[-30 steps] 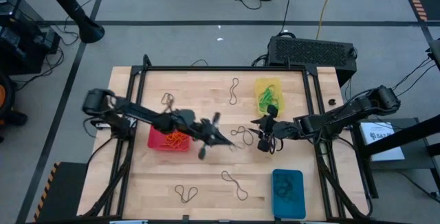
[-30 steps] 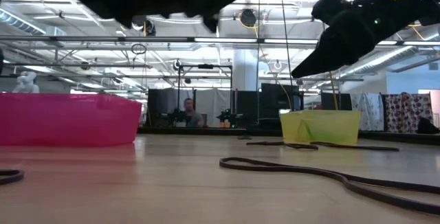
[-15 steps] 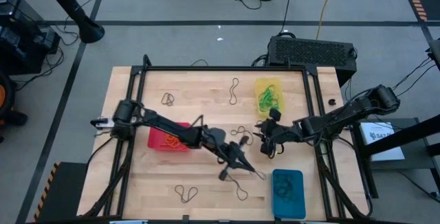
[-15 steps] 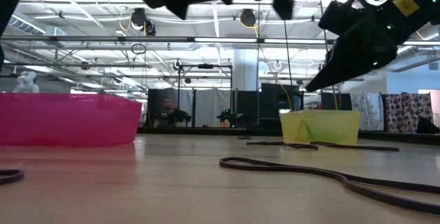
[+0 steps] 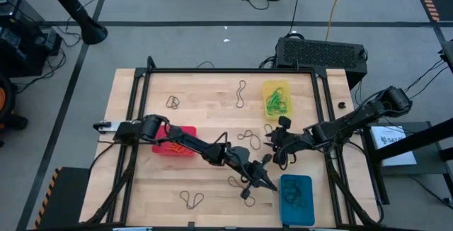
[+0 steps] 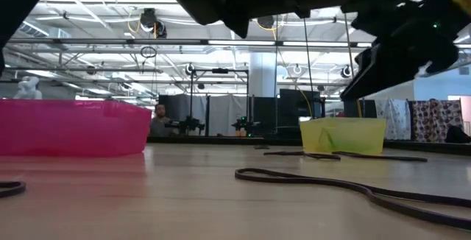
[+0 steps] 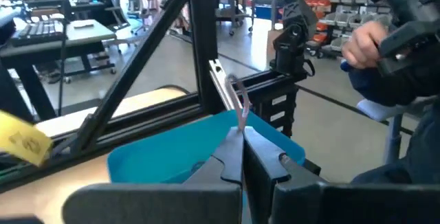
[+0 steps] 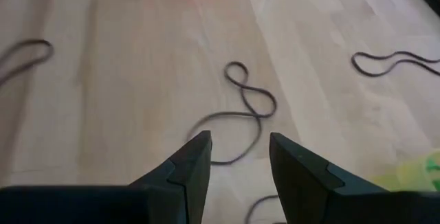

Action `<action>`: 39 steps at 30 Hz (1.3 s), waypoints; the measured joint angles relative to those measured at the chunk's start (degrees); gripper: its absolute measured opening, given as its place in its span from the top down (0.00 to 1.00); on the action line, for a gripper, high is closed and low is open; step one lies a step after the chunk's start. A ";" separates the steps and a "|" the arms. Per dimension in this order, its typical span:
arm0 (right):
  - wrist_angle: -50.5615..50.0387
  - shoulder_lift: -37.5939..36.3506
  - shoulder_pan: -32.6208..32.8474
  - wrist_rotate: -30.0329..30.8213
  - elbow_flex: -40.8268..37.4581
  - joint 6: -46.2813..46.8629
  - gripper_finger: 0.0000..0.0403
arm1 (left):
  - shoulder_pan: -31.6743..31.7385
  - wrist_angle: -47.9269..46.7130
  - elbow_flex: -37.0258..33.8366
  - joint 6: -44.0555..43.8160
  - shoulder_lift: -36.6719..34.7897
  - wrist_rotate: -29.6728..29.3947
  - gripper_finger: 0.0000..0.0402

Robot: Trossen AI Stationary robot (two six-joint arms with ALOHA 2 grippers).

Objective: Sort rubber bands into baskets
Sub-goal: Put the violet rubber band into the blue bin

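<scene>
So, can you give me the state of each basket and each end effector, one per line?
Red rectangular plastic basket: holds orange bands.
Yellow rectangular plastic basket: holds green bands.
Blue rectangular plastic basket: holds dark bands.
Left end effector: shut, pinching a thin band beside the blue basket.
Right end effector: open, empty, above a dark band.

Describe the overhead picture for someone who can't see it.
The left gripper, shut, reaches beside a blue plastic basket on a wooden table. The right gripper hovers open over dark rubber bands, between yellow and blue baskets.
</scene>
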 joint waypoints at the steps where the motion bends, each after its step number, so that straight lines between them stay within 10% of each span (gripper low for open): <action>1: -0.40 -0.33 0.38 -0.03 0.03 0.66 0.65 | -0.02 -0.04 0.37 0.11 0.41 0.21 1.00; 25: -28.80 -17.39 1.95 -2.84 0.00 10.16 0.65 | 1.12 -4.48 30.01 -1.50 17.85 3.09 0.99; 39: -28.92 -17.56 1.95 -2.58 0.00 10.33 0.65 | 1.46 -11.15 30.02 -4.32 17.50 3.46 0.70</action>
